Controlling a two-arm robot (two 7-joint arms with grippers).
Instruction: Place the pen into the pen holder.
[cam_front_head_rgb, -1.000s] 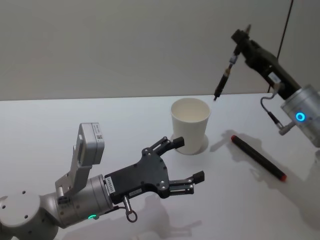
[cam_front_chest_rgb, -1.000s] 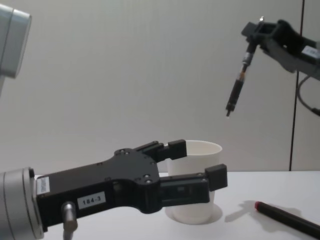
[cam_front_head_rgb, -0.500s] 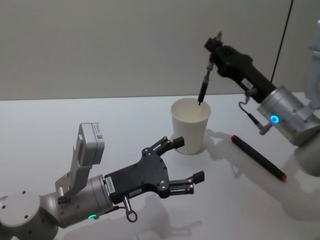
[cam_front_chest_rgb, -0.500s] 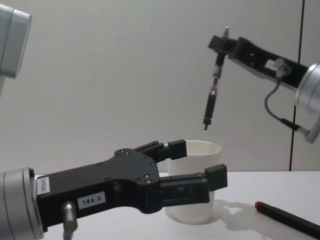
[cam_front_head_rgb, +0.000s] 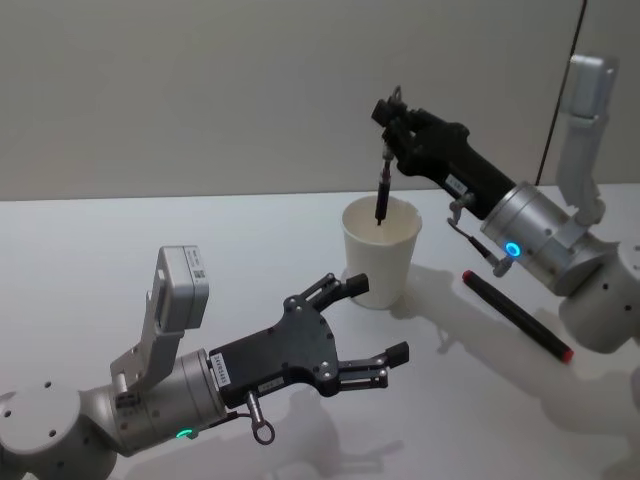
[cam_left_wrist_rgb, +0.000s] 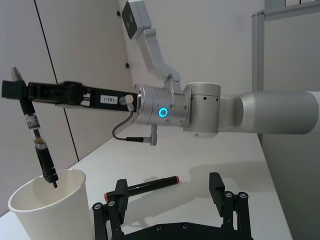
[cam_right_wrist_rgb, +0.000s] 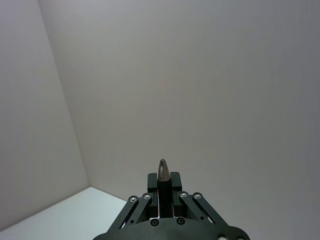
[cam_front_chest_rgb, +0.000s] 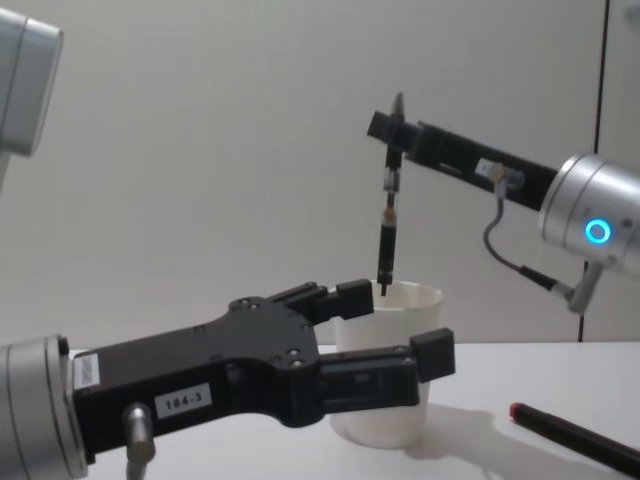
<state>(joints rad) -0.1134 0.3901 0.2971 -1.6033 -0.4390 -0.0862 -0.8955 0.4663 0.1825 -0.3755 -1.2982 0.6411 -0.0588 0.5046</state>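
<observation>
Right end effector (cam_front_head_rgb: 389, 112) pinches pen (cam_front_head_rgb: 383, 180) upright, tip at pen holder (cam_front_head_rgb: 379, 262) mouth directly below. Left end effector (cam_front_head_rgb: 377, 319) spread, idle.

A: Head view: high, angled down over the table (cam_front_head_rgb: 120, 240). Chest?
B: Low, level, close behind the left gripper (cam_front_chest_rgb: 393, 325). Both share the pen holder (cam_front_head_rgb: 381, 255); left wrist too. Right wrist looks past the pen (cam_right_wrist_rgb: 162, 172) at wall (cam_right_wrist_rgb: 200, 75).
</observation>
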